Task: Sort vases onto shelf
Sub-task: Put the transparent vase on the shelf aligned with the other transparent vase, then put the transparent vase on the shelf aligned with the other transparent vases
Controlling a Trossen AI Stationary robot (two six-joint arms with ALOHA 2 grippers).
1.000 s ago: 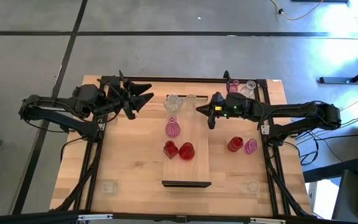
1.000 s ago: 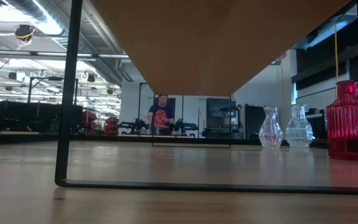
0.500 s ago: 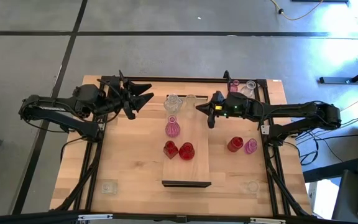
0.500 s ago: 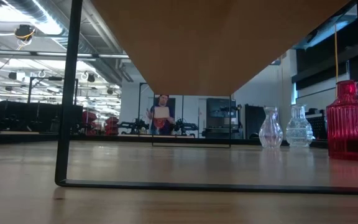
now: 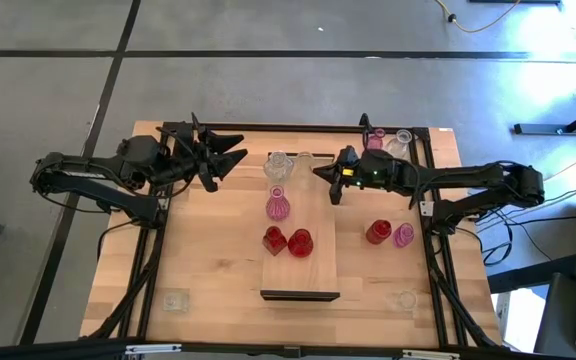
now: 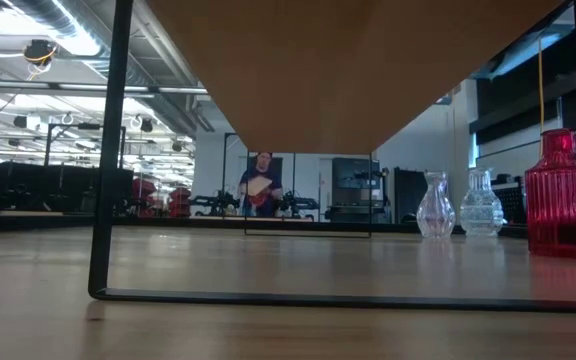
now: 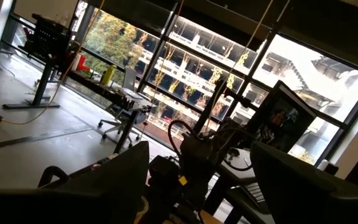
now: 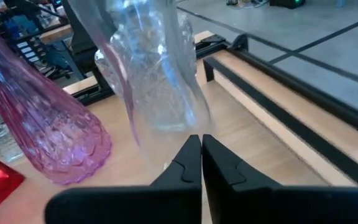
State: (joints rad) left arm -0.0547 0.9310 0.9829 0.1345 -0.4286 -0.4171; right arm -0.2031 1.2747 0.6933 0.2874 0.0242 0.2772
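My right pincer (image 5: 330,178) is shut tight with nothing in it, right by the clear vases (image 5: 280,163) on the shelf (image 5: 313,262); one bump could tip them

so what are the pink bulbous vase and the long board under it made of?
Pink bulbous narrow-necked vase: looks like tinted glass, translucent, ribbed and glossy in the right wrist view. Long light board: looks like pale wood, grain showing, matte, with a dark end edge.
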